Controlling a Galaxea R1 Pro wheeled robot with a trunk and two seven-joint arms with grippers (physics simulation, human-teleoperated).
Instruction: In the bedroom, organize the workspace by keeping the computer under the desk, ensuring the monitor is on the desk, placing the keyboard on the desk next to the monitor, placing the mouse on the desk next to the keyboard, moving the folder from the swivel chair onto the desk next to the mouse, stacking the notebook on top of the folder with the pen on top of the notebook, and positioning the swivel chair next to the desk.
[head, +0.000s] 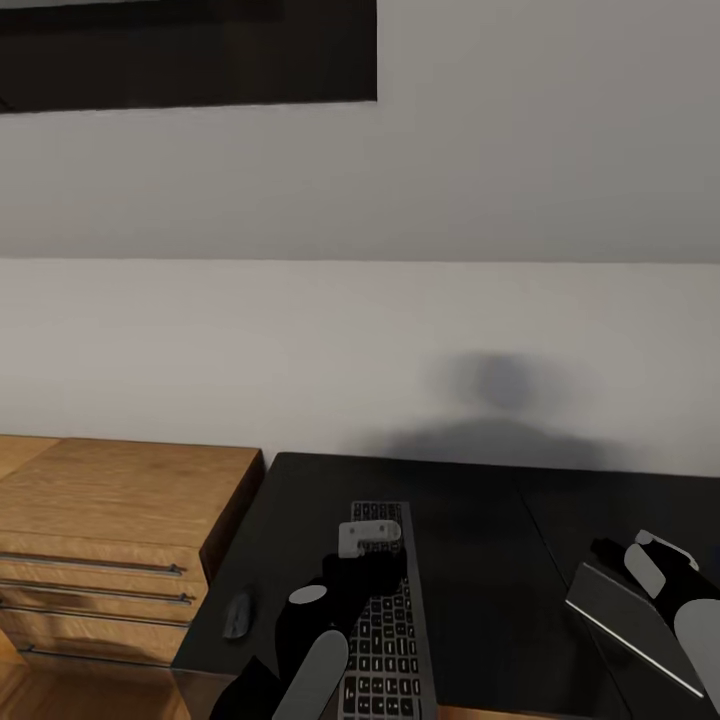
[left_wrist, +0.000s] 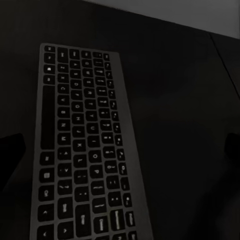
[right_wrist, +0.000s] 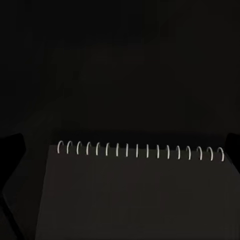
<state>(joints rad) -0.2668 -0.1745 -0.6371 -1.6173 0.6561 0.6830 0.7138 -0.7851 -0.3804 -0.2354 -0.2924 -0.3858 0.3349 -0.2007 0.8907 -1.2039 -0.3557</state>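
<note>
At lower centre, the keyboard (head: 385, 620) is lying on the counter (head: 480, 530), the mouse (head: 237, 613) left of it. The left gripper (head: 365, 545) is being hovered above it, fingers spread. A notebook (head: 630, 615) is being hovered over by the right gripper (head: 625, 570) at lower right.

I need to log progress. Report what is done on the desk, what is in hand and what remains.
Done: the keyboard lies on the black desk, with the mouse beside it near the desk's edge. In hand: the right gripper is at a dark spiral-bound notebook, lying flat on the desk; the left gripper hovers over the keyboard. Left: the notebook is not yet stacked; monitor, folder, pen and chair cannot be judged.
</note>
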